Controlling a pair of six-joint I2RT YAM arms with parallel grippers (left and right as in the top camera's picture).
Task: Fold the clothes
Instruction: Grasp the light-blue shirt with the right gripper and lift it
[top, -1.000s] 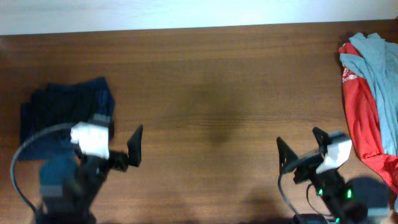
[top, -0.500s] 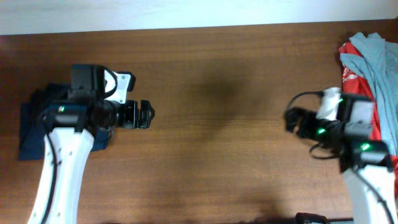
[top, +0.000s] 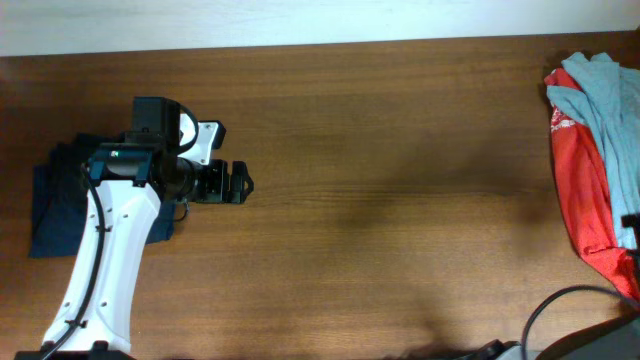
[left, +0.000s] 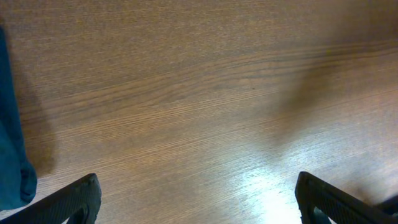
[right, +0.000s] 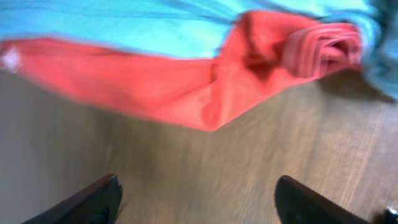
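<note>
Fingers of my left gripper (left: 198, 205) stand spread wide over the table (top: 400, 200), gripping nothing; the dark navy garment (top: 52, 200) lies just beside it at the left edge. My right gripper (right: 196, 202) is likewise spread over wood, close to the red shirt (right: 155, 81) and grey-blue T-shirt (right: 124, 25) heaped along the right edge.

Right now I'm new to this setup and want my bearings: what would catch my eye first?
The red shirt, heaped with a pale blue T-shirt at the right edge of the table, stands out most. At the far left lies a dark navy garment, and just beside it the left gripper hangs open over bare wood.
</note>
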